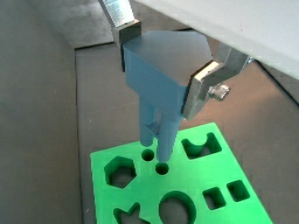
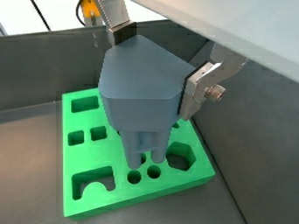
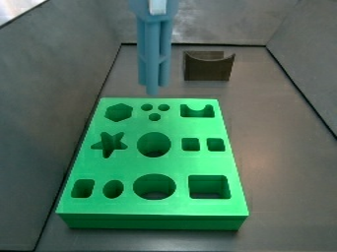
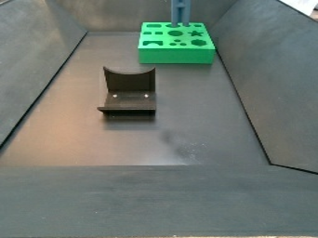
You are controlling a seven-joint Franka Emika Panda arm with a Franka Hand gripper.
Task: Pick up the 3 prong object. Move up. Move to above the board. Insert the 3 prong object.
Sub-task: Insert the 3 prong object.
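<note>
My gripper (image 1: 165, 63) is shut on the wide top block of the light-blue 3 prong object (image 1: 162, 74), also seen in a wrist view (image 2: 140, 87). One silver finger (image 1: 202, 86) presses each side of the block. The prongs hang straight down over the bright-green board (image 1: 239, 214), with their tips close above its three small round holes (image 2: 143, 171). In a side view the prongs (image 3: 154, 54) hang over the far part of the board (image 3: 211, 202); the gripper itself is cut off by that view's edge. In a side view the object (image 4: 180, 11) rises over the board (image 4: 155, 53).
The dark fixture (image 3: 207, 64) stands on the floor behind the board, and it shows nearer the camera in a side view (image 4: 128, 91). Sloping grey walls (image 4: 255, 84) enclose the floor on all sides.
</note>
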